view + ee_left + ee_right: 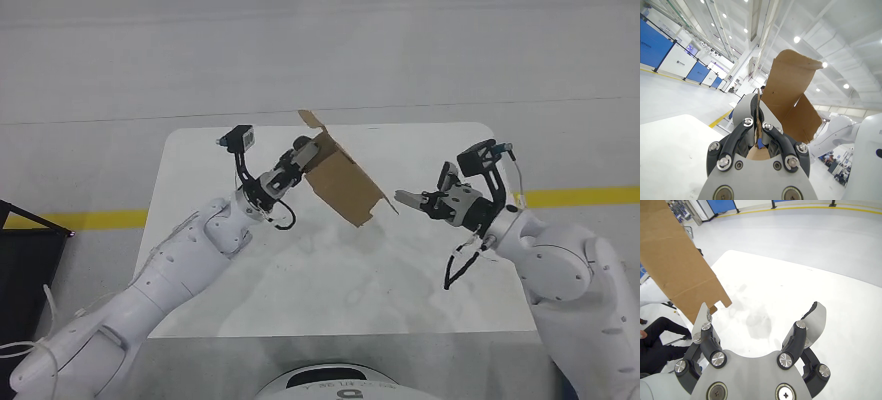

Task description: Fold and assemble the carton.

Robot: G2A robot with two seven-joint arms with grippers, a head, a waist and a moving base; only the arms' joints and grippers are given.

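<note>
There is one carton (345,180), one table (330,290) and two grippers. In the top view the carton sits just above the middle of the frame, running on a slant from the upper centre down toward the right. It is a partly opened shell of brown cardboard, not yet folded into a box, and it is held up off the white tabletop rather than lying on it.

The left gripper (305,152) holds the carton at its upper left end. In the left wrist view (758,106) its fingers are pressed together on the thin cardboard edge, with the carton (789,89) rising past them: one large panel, a small flap bent over at its far end, and a second panel angled off along a crease. The table (668,142) fills the lower left of that frame.

The right gripper (408,200) is at the right of centre in the top view, just beside the carton's lower right corner. In the right wrist view (761,311) its fingers are spread wide apart with nothing between them. The carton (676,264) fills the upper left there, showing a straight crease line and a stepped notch at its lower corner. That corner lies next to one fingertip (703,311), though whether they touch cannot be told. The table (781,279) lies beneath.

One yellow floor line (100,217) crosses behind the table.
</note>
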